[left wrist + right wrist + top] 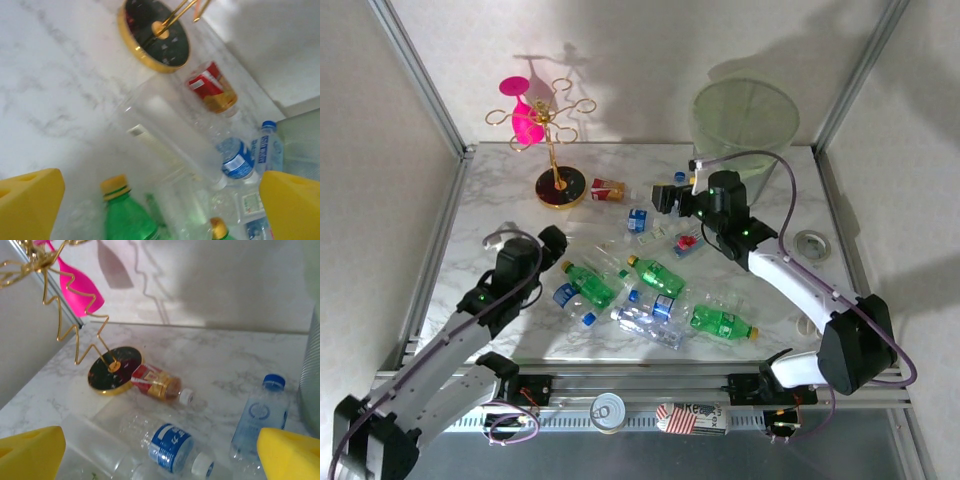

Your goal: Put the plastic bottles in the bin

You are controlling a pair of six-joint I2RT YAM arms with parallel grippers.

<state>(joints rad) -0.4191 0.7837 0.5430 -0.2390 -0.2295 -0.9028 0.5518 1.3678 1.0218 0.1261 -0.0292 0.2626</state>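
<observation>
Several plastic bottles lie scattered mid-table: green ones with yellow caps [590, 284] [658, 275] [722, 322], and clear ones with blue labels [638, 220] [650, 322]. A red-labelled bottle [608, 189] lies by the gold stand. The pale green bin [745, 115] stands at the back right. My left gripper [556, 240] hovers left of the pile, open, with a green bottle [125, 215] below its gap [160, 210]. My right gripper [666, 198] is open over a blue-labelled bottle [172, 445], with nothing between its fingers [30, 452]. A small upright clear bottle [260, 417] stands beside the bin wall [312, 375].
A gold stand [555, 150] with a pink glass, on a black round base [562, 187], stands at the back left. A tin can [608, 411] and a small packet [692, 418] sit on the rail at the near edge. Frame posts rise at the table's back corners.
</observation>
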